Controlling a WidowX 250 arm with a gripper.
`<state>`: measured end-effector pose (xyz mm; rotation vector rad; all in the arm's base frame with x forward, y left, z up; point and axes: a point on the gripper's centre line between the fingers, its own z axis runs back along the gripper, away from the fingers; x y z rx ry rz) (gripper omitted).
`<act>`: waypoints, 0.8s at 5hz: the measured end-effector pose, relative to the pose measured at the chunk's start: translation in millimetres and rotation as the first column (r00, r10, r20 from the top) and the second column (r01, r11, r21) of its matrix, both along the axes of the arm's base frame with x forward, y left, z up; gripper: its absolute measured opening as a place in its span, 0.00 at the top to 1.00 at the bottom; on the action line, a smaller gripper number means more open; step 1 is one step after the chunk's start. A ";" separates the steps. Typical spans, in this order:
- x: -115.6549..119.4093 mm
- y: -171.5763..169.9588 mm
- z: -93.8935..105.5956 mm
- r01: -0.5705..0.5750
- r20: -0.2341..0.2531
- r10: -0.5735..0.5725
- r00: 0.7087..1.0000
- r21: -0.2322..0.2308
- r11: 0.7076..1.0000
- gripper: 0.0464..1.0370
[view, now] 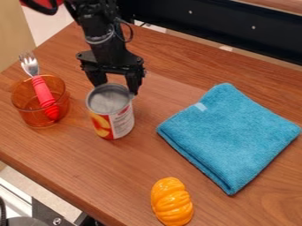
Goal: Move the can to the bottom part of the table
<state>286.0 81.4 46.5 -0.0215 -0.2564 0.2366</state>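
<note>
The black gripper (116,85) hangs at the upper left of the camera view, at the back edge of the can. Its two fingers are spread apart, the one on the view's right beside the can's rim and the tip of the one on the view's left partly hidden behind it. The can (112,112) stands upright on the wooden table (100,165), its metal end up and its label showing orange fruit. Whether the fingers touch it, I cannot tell.
An orange see-through cup (24,109) holding a red-handled fork (43,90) stands left of the can. A folded blue towel (230,134) lies to the right. An orange pumpkin-like object (171,202) lies near the front edge.
</note>
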 end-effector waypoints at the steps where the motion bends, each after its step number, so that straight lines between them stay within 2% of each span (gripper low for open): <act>1: -13.1 -8.5 -3.1 0.038 -0.013 -0.038 0.999 -0.002 0.999 0.04; 4: -48.6 -41.1 -6.5 0.148 -0.011 -0.148 0.989 -0.016 0.989 0.04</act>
